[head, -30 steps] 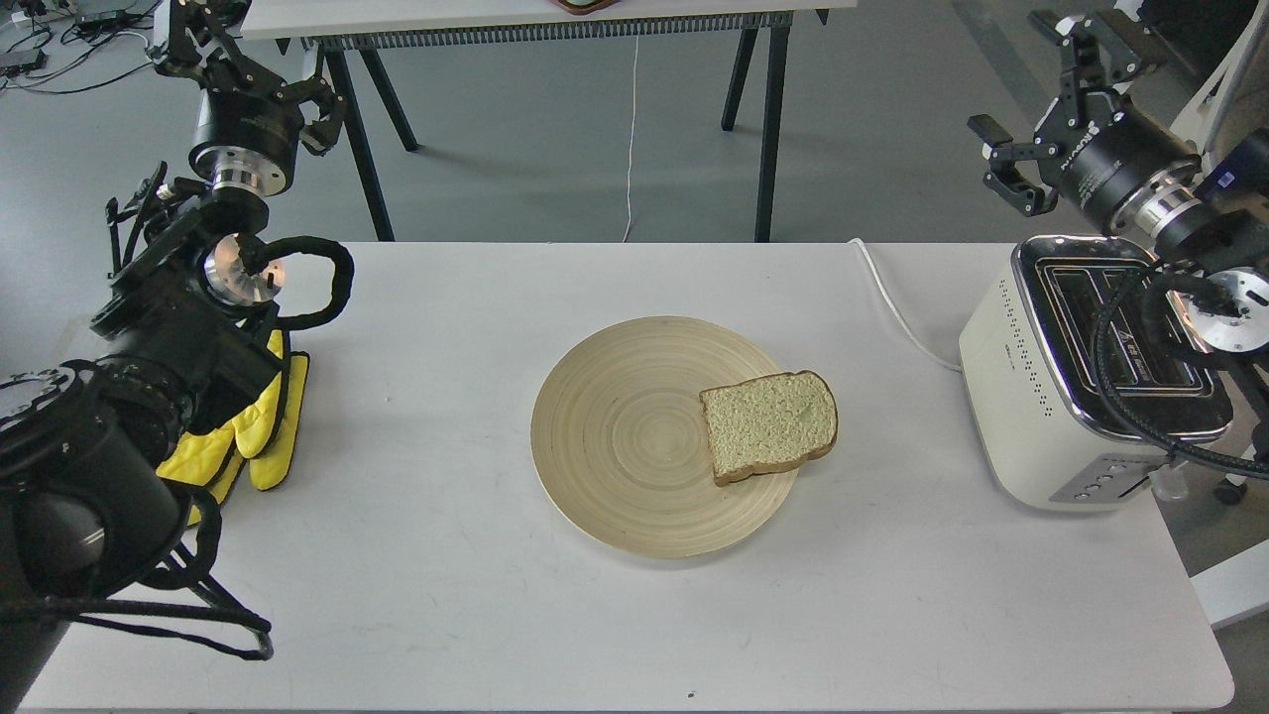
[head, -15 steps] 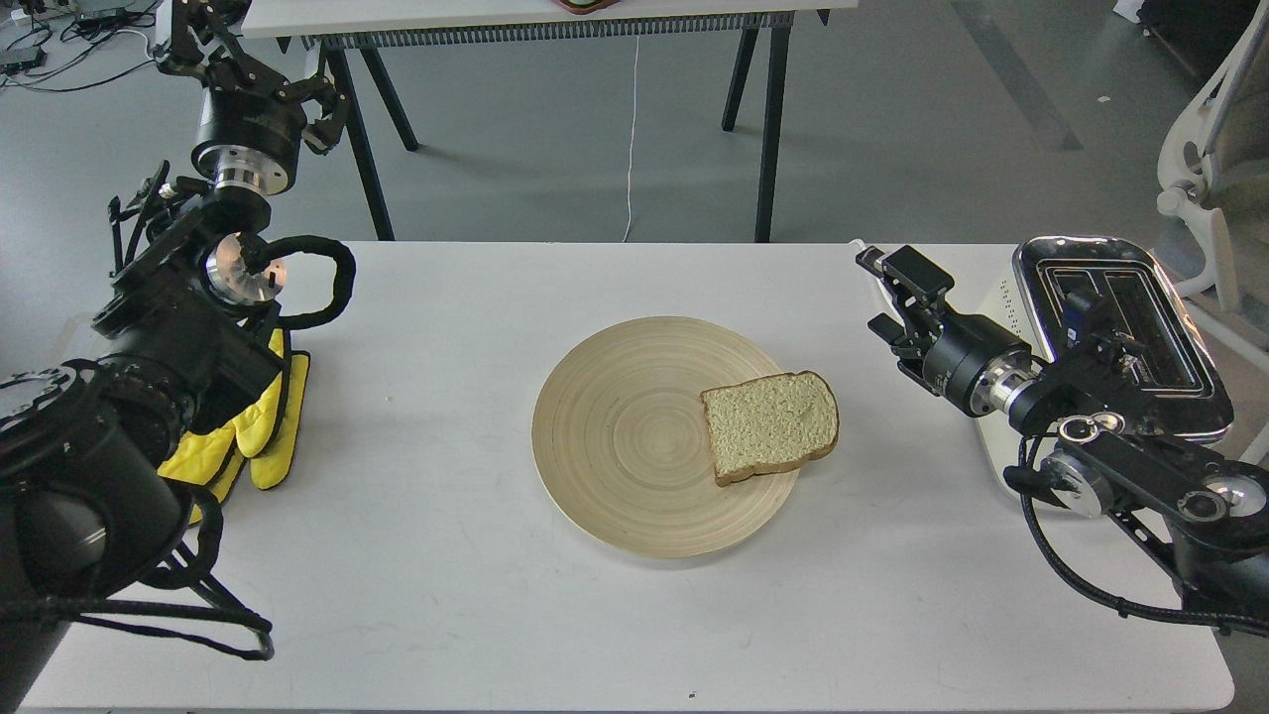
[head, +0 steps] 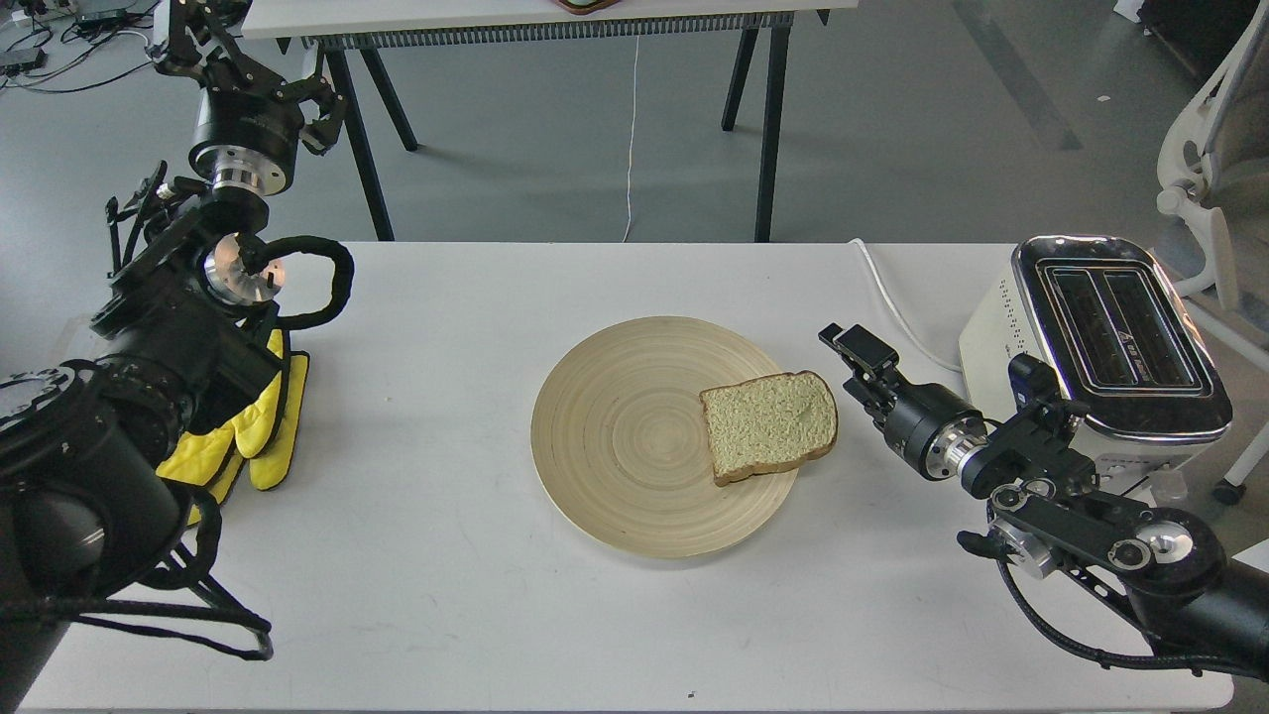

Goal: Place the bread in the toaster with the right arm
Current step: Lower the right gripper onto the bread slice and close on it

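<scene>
I have the right end effector (head: 851, 359) low over the counter (head: 446, 595), just beside the crust edge of the bread slice (head: 769, 424) and not yet touching it. From this angle its fingers overlap into one dark shape, so I cannot tell whether they are spread or pressed together. The slice lies flat on the right side of the round wooden plate (head: 615, 436), with its right edge hanging past the plate's rim. The toaster (head: 1081, 367) stands at the right end of the counter, both slots facing up and empty as far as I can see.

I judge the step in hand to be the approach to grasp. That overhanging edge is the place to take it: I would bring one finger under and one over the crust, pinching gently, since soft bread will likely tear or fold if squeezed hard. After lifting, the slice must be turned on edge to line up with a slot.

The left end effector (head: 243, 74) is raised well away at the far left, above the yellow oven mitts (head: 260, 436); its state I cannot tell either.
</scene>
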Available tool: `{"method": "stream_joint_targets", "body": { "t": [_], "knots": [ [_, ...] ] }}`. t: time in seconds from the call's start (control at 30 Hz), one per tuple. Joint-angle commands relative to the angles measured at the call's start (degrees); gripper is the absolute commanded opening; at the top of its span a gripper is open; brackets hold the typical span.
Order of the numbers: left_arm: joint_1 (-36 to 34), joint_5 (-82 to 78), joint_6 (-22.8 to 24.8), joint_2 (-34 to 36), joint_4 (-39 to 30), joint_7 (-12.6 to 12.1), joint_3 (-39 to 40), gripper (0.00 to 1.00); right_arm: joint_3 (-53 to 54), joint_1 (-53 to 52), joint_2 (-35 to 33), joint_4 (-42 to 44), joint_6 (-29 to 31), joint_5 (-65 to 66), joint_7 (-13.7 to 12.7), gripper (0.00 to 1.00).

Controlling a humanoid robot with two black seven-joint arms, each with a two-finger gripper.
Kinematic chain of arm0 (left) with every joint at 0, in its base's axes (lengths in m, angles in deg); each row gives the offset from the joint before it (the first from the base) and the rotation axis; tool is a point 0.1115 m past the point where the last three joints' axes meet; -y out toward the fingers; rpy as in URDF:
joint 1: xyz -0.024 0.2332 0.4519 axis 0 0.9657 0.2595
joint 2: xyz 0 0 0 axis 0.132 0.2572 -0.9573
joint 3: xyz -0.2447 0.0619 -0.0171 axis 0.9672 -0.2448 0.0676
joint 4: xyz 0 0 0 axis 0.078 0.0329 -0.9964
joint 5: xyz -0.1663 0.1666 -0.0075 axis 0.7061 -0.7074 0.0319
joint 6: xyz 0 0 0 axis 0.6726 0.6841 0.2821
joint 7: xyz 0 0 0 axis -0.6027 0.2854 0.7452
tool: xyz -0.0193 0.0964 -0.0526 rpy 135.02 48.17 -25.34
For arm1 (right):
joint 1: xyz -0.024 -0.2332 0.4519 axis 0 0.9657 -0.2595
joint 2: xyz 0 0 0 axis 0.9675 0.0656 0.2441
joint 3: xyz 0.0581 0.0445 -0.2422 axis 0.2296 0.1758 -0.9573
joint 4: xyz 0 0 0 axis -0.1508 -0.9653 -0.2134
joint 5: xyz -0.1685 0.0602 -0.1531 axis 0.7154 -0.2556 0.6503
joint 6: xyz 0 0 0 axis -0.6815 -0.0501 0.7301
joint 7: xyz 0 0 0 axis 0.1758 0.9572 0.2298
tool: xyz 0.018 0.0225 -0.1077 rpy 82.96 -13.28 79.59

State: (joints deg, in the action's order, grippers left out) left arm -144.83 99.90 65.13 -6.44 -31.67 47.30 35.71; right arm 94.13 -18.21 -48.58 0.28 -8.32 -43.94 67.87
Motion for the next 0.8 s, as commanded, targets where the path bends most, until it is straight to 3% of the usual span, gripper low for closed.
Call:
{"method": "stream_joint_targets", "body": {
  "t": [0.0,0.2,0.3,0.5,0.77],
  "knots": [
    [-0.07,0.01,0.0,-0.05,0.0,-0.05,-0.03,1.0,-1.7,0.07,0.83,1.59,-0.13,0.0,0.08,0.82],
    [0.01,0.01,0.0,-0.05,0.0,-0.05,0.05,1.0,-1.7,0.77,2.15,1.94,-0.13,-0.09,0.09,0.7],
    [-0.07,0.01,0.0,-0.05,0.0,-0.05,0.05,1.0,-1.87,0.86,2.41,1.94,-0.04,-0.09,0.0,0.49],
    [-0.07,0.01,0.0,-0.05,0.0,-0.05,-0.03,1.0,-2.84,0.34,2.41,1.59,-0.04,-0.09,-0.53,0.17],
    [0.01,0.01,0.0,-0.05,0.0,-0.05,-0.03,1.0,-3.02,-0.37,-1.0,-1.65,0.58,-0.18,-0.44,0.05]
  ]
}}
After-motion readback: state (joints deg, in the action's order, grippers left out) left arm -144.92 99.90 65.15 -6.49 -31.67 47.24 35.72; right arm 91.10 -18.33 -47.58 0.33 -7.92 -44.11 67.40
